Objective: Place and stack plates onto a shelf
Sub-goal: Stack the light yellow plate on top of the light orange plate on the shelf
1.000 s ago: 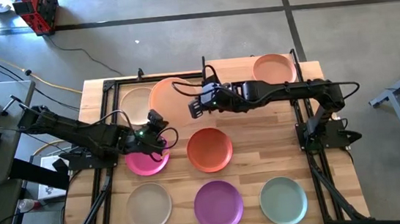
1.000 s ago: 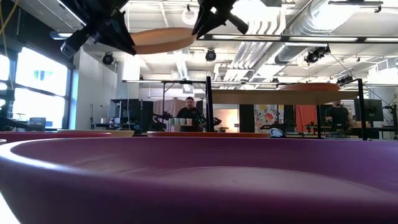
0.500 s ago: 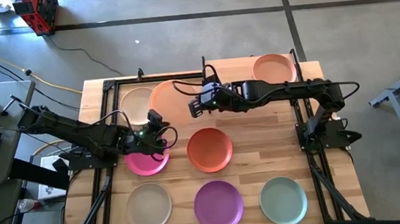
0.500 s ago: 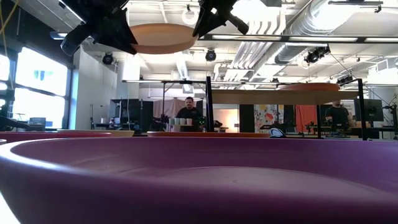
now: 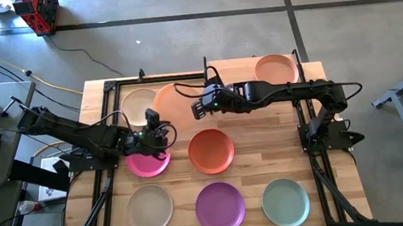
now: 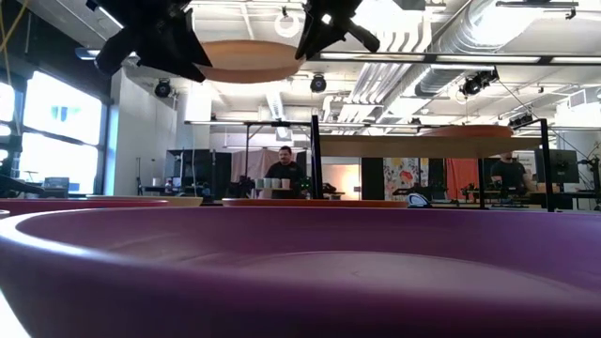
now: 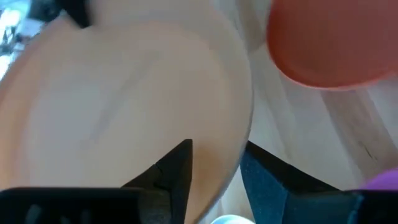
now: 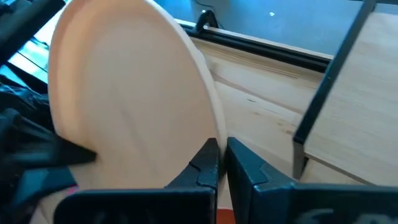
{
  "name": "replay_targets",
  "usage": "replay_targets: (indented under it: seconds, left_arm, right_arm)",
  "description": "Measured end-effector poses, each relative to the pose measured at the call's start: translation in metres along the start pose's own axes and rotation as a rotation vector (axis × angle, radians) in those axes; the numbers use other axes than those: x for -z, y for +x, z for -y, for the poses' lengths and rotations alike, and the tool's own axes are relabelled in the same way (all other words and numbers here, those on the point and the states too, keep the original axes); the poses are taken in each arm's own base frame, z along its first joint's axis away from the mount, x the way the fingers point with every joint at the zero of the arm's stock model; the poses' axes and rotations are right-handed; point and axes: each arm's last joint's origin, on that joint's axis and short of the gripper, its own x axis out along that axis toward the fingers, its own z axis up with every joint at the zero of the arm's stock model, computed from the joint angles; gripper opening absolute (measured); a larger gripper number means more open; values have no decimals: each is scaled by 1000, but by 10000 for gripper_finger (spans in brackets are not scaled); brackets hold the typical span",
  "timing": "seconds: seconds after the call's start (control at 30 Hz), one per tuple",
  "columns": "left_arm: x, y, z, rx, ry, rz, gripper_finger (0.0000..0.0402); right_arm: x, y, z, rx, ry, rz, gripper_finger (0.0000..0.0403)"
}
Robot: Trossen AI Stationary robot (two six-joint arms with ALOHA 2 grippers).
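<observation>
A peach plate [image 5: 169, 101] hangs in the air over the table's far left part, roughly level in the low view [image 6: 249, 61]. My right gripper [image 5: 196, 108] is shut on its right-hand rim. My left gripper [image 5: 155, 123] stands open at the plate's near rim, one finger [image 7: 177, 168] over the plate's inside and the other [image 7: 264, 183] outside it. A cream plate [image 5: 138, 103] lies on the table under the peach one. A salmon plate [image 5: 276, 67] sits on the shelf [image 5: 231, 69] at the far right. My left gripper straddles the peach plate's rim [image 7: 244, 140] with a gap showing; I cannot tell whether either finger touches it. My right gripper pinches the plate's rim [image 8: 214, 127] between its two fingers, reaching in at a downward slant from the table's right side. The plate is lifted clear of the table.
On the table lie a magenta plate [image 5: 148, 163] under my left gripper, an orange plate [image 5: 211, 150], a beige plate [image 5: 150, 208], a purple plate [image 5: 220, 206] and a grey-green plate [image 5: 285, 201]. Black frame rails [image 5: 105, 189] run along both sides. People show in the room behind.
My left gripper has opened and let go of the peach plate's near rim. The plate stays aloft in my right gripper's hold and now hangs more level than a second ago.
</observation>
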Motion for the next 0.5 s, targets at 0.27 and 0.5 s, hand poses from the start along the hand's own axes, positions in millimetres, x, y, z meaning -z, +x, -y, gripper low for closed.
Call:
replay_targets:
  seconds: [0.27,0.5]
  left_arm:
    - [-4,-3,0,-29,-44,17,120]
    - [-5,-5,2,-21,-90,29,120]
  right_arm:
    - [1,2,12,82,-2,-56,0]
    - [-12,2,28,134,4,-52,0]
